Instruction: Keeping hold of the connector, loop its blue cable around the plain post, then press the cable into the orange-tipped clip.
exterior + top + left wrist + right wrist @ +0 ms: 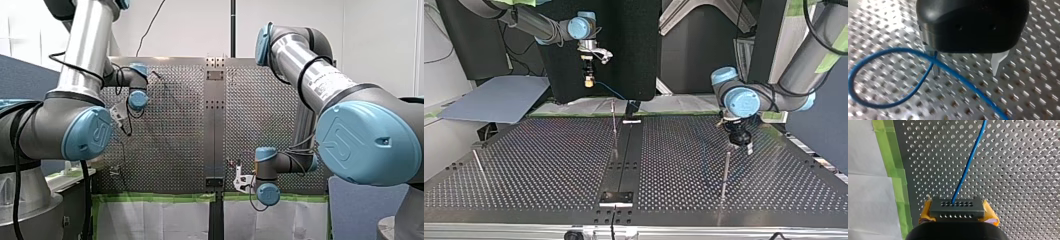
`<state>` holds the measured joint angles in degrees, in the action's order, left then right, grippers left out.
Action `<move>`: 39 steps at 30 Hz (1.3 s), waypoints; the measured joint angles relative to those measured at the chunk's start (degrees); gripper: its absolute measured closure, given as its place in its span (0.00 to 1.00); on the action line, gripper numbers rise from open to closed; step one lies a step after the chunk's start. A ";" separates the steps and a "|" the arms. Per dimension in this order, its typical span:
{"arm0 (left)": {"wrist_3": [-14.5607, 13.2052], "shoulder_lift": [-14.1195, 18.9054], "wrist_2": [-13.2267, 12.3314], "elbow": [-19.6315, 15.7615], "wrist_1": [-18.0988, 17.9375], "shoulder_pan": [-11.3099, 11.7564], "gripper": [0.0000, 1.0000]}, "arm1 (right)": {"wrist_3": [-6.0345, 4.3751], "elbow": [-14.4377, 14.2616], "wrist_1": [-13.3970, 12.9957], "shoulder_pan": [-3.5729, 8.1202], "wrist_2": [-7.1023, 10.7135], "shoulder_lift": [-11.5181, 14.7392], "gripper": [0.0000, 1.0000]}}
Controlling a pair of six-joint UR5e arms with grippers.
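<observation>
Front view: bright, even room light fell on pale walls, with weak shadows.
Top view: dimmer, against a dark backdrop; the surface carried a soft sheen toward its far edge.
Left wrist view: glare whitened patches of the surface; its holes smeared into streaks; the blue cable looked soft.
Right wrist view: evenly lit; holes and cable were crisp.
</observation>
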<state>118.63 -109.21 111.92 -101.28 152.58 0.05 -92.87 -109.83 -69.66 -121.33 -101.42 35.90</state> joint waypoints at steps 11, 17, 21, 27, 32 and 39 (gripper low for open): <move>-4.94 -3.68 0.26 -0.20 -0.91 -0.14 0.00 | -0.06 0.00 -0.10 0.00 0.07 0.01 1.00; -2.55 -3.76 -0.90 -2.08 -2.87 0.59 0.00 | -0.07 0.00 -0.08 -0.05 0.07 0.00 1.00; -0.52 -3.76 -2.75 -3.97 -4.86 1.73 0.00 | -0.07 0.00 -0.11 -0.16 0.07 0.00 1.00; 3.13 -3.75 -6.36 -7.59 -8.49 4.60 0.00 | -0.05 0.00 -0.13 -0.25 0.07 0.00 1.00; 5.75 -3.76 -8.99 -10.21 -11.14 5.29 0.00 | -0.06 0.00 -0.13 -0.28 0.08 -0.01 1.00; 9.36 -3.76 -12.60 -13.01 -14.75 6.05 0.00 | -0.05 0.00 -0.21 -0.34 0.07 0.00 1.00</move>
<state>127.99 -112.96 99.32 -114.29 137.83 6.10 -92.92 -109.83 -69.87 -121.67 -101.35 35.90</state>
